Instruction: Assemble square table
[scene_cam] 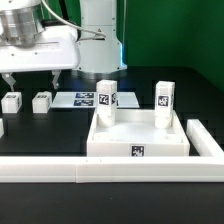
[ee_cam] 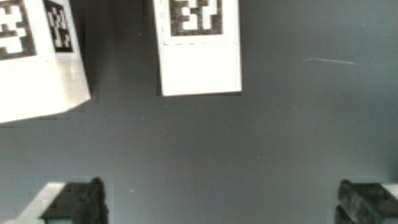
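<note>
Jaws hang wide and empty over a loose leg (scene_cam: 41, 100) and a second loose leg (scene_cam: 12, 101) at the exterior view's left of the counter (scene_cam: 50, 135). The square tabletop (scene_cam: 115, 147) lies mid-counter, with a far-left leg (scene_cam: 107, 97) and a far-right leg (scene_cam: 164, 97) upright at its far corners. By my reckoning it is half done, with two legs to fit.

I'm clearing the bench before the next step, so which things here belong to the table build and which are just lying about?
Belongs to the job: square tabletop; two upright legs at its far corners; two loose legs near the open gripper.
Not part of it: marker board; L-shaped border rail.
</note>
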Controlling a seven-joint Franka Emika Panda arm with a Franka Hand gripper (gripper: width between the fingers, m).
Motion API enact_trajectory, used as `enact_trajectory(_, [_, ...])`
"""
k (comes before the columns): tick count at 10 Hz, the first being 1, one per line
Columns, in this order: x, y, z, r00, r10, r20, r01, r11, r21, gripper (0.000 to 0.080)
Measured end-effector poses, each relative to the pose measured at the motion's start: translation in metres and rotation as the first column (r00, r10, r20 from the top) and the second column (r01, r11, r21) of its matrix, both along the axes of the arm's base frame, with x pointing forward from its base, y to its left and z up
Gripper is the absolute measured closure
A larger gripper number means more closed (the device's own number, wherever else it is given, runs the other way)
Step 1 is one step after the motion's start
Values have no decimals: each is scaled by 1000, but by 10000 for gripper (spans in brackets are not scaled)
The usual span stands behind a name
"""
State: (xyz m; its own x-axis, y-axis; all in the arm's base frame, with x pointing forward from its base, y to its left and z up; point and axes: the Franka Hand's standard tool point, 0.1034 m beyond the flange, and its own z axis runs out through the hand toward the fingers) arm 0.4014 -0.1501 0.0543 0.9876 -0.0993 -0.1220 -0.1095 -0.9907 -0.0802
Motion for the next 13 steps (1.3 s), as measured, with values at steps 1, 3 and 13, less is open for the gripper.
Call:
enact_trajectory(1, [1,0,0,1000,1,1,-1,1000,0,151])
enact_trajectory(3, [1,1,-1,1000,4,-1,-4,1000,-5,151])
enact_trajectory(13, [-17,23,-20,985,71,-155,-68,997,24,151])
